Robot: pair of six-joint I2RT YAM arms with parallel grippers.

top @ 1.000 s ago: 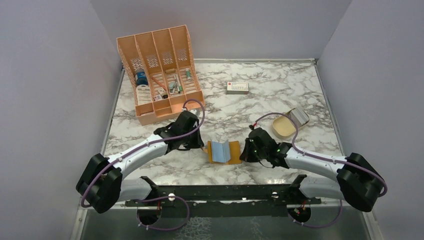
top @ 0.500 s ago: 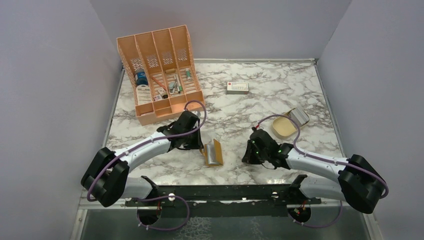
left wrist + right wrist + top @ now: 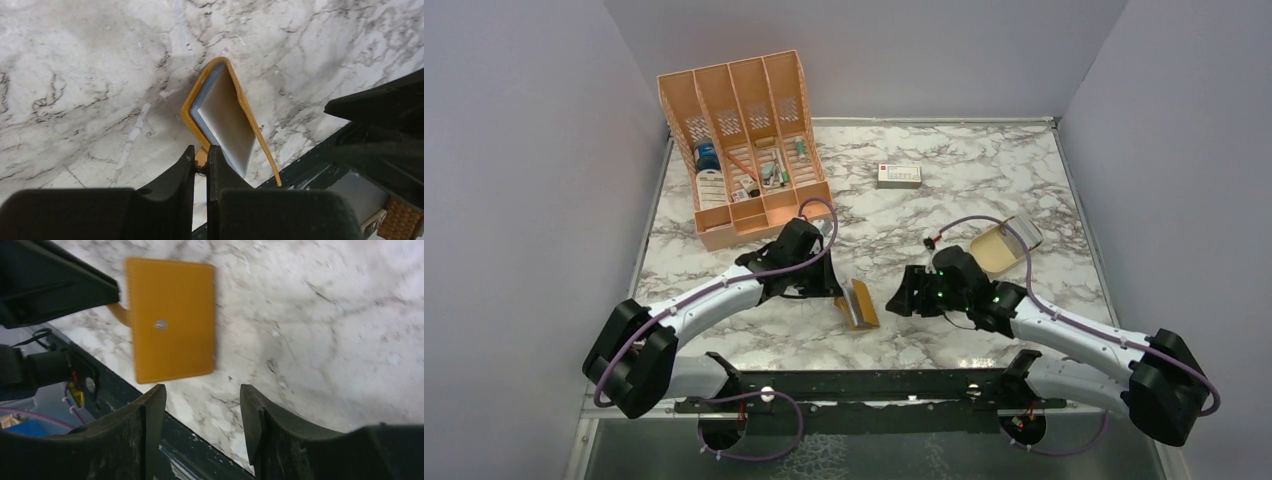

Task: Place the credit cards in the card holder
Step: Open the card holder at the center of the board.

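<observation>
The mustard-orange card holder [image 3: 859,303] stands on edge, nearly folded, near the table's front middle. My left gripper [image 3: 201,156] is shut on the small orange tab at its edge. In the left wrist view a grey credit card [image 3: 227,127] sits inside the card holder [image 3: 235,90] against the grey-blue lining. The right wrist view shows the holder's orange back [image 3: 170,347] with its stud. My right gripper [image 3: 202,405] is open and empty, a little short of the holder. More grey credit cards [image 3: 1022,229] lean at the far edge of the tan dish [image 3: 994,252].
A large orange desk organiser [image 3: 744,150] full of small items stands at the back left. A white box with a red mark [image 3: 899,175] lies at the back middle. The black base rail [image 3: 864,385] runs along the near edge. Grey walls close in both sides.
The right gripper let go of the card holder, opened and rose. The holder went from lying spread open to nearly folded, held up on edge by the left gripper.
</observation>
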